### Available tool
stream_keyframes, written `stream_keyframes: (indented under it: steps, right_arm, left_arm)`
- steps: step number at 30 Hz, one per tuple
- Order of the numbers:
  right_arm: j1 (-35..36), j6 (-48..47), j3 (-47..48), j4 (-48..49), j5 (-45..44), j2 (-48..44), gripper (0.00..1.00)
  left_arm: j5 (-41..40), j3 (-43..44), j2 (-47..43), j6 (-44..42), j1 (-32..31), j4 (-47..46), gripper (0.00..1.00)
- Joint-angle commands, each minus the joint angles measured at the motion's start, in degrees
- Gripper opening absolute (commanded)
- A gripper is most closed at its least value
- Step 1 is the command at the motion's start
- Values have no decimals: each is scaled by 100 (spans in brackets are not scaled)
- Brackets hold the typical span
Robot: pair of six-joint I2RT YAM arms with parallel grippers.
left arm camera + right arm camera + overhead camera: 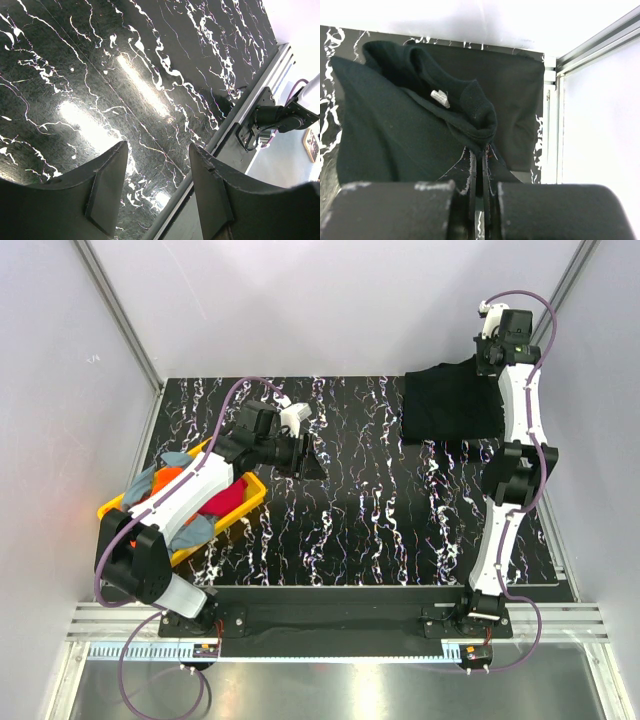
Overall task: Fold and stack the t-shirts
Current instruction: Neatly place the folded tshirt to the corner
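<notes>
The black cloth t-shirt (445, 405) is lying roughly square at the far right corner of the black marbled desk (380, 510), its labelled collar rising toward the right gripper (479, 192). That gripper is pinching the cloth with its jaws closed, its arm stretching far forward. The left gripper (157, 150) is hovering half open and empty over bare desk, near the yellow plastic tray (252, 502).

Your left arm (190, 490) bends up from its base and leans in toward the middle. Your left tool (157, 150) hangs in the air, its two fingers (107, 185) apart with nothing between them. Your right arm (510, 490) stretches far out to the back right corner. Your right tool (479, 175) points down there, pressed tight together.
</notes>
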State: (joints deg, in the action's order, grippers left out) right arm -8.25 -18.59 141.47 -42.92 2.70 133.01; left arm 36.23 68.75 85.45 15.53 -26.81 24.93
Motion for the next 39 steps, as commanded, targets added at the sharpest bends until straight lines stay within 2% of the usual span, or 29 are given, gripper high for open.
stream_keyframes:
  steps: [1,10,22,28,32,33,34,35,37,39]
  right_arm:
    - [-141,75,530,389,152,146,0]
    - [-282,40,847,573,108,612,0]
    - [-361,-233,1391,1373,-129,1402,2]
    - [-361,-303,1507,1707,-33,1684,17]
    - [-361,-373,1533,1927,-137,1894,17]
    - [-361,-391,1541,1953,-182,1930,29]
    - [-361,-400,1542,1980,-234,1957,48]
    - [-361,-400,1533,2015,-243,1983,61]
    - [-361,-356,1419,2007,-428,1940,69]
    - [-361,-120,1279,2024,-559,1738,72]
  left_arm:
    - [113,-64,-46,38,9,-225,57]
    - [104,-72,42,29,0,-208,57]
    - [191,-55,77,47,-17,-216,57]
    - [157,-72,60,29,-114,-216,58]
    - [130,-81,77,20,-158,-216,58]
    - [130,-81,77,29,-158,-216,58]
    - [130,-72,95,29,-167,-225,58]
    - [130,-72,103,29,-158,-217,58]
    - [121,-72,112,38,-176,-216,59]
    - [130,-72,86,38,-176,-216,59]
